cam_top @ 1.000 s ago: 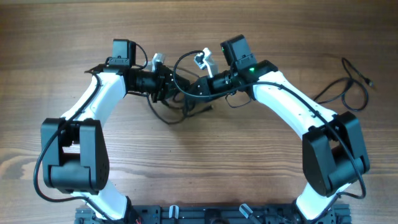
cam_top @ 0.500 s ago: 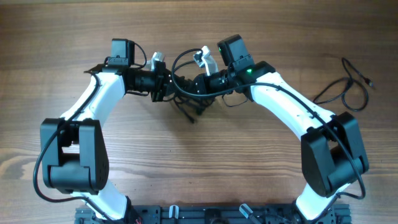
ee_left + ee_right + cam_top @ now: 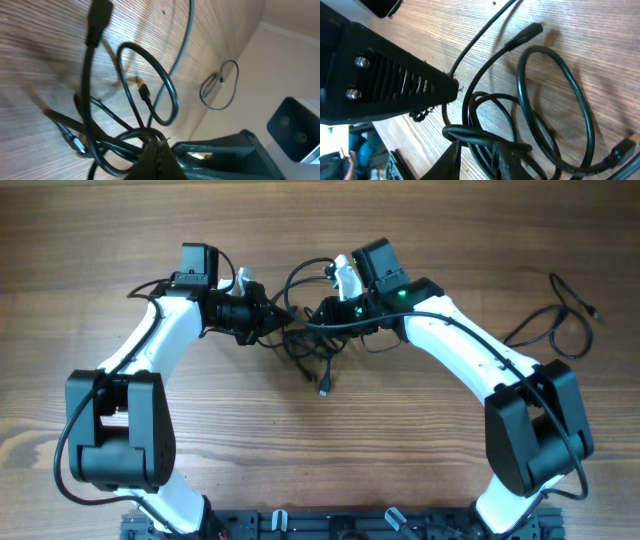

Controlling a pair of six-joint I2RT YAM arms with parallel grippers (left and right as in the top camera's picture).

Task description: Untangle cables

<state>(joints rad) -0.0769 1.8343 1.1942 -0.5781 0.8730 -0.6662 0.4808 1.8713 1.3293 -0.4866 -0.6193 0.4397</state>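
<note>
Black cables (image 3: pixel 308 350) bunch between left tool (image 3: pixel 275 319) and right tool (image 3: pixel 322 309), only the left gripping them.

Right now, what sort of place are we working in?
Probably a robot test bench: a bare wooden table, a left arm and right arm based on a rail at its edge, with tangled cables and one loose cable.

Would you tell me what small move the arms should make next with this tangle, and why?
Probably draw the left fingers and right fingers slightly apart. Only the left fingers pinch the cables, the right are slightly open close by, crossed loops bunch between them, and one plug end dangles free, so a gentle pull may open the loops.
</note>
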